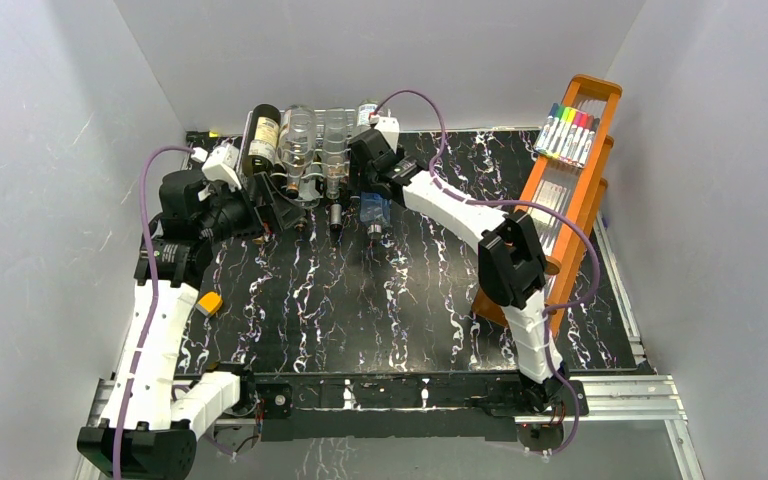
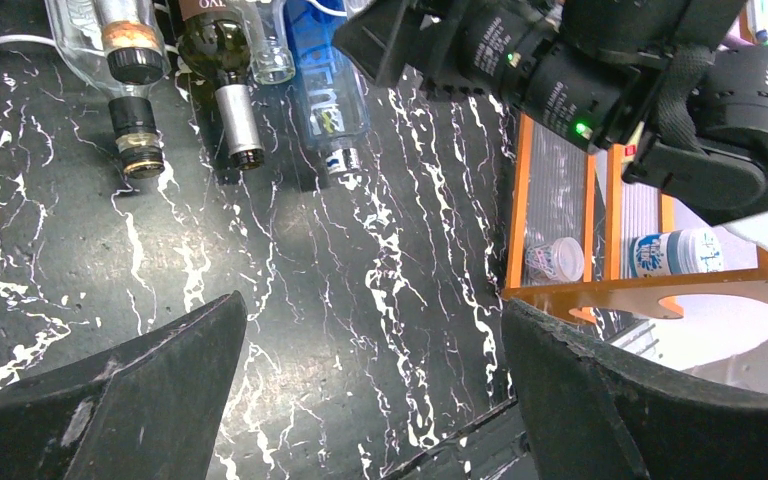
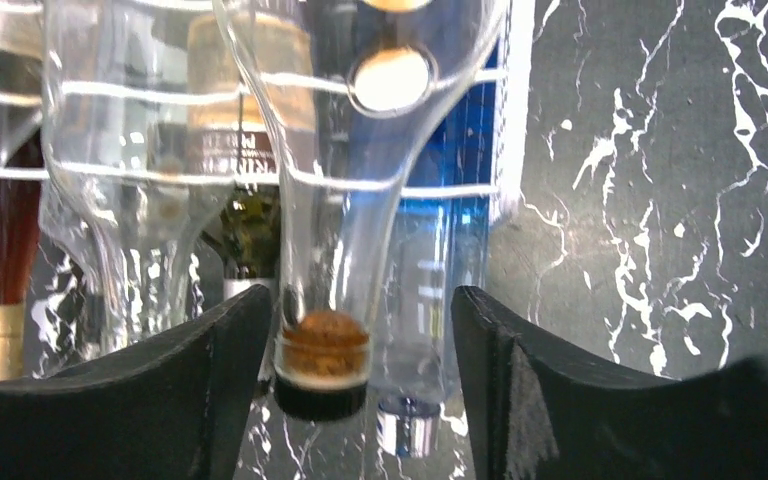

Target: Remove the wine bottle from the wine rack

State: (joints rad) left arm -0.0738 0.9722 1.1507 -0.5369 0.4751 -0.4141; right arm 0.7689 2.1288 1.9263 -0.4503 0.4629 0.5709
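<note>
right arm (image 1: 450, 210) stretched to wine rack (image 1: 322, 150) | right gripper (image 3: 360, 310) partly open round one clear bottle (image 3: 360, 150) | left gripper (image 2: 372, 305) wide, empty | one blue bottle (image 2: 325, 90)

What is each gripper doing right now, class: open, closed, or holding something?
Left gripper: open, holding nothing.
Right gripper: open, jaws either side of the neck of the clear bottle, not yet gripping it.

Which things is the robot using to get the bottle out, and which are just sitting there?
For the job: wine rack, clear corked bottle, right end effector straddling its neck.
Just there: orange rack, markers, blue bottle, left end effector.
</note>
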